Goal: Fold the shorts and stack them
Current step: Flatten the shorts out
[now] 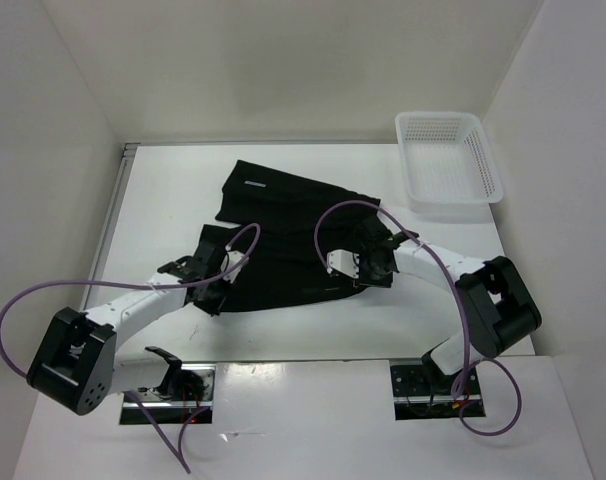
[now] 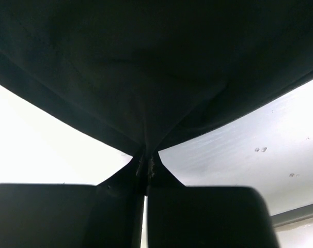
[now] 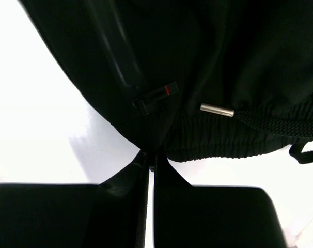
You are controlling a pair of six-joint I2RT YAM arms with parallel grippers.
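Observation:
The black shorts lie spread out in the middle of the white table. My left gripper is shut on the left near edge of the shorts; in the left wrist view the cloth is pinched at my left gripper's tips and hangs lifted off the table. My right gripper is shut on the right edge at the waistband; the right wrist view shows the ribbed waistband, the drawstring with a metal tip and cloth pinched at my right gripper's tips.
A white plastic mesh basket stands at the back right of the table. White walls enclose the table on the left, back and right. Purple cables loop above both arms.

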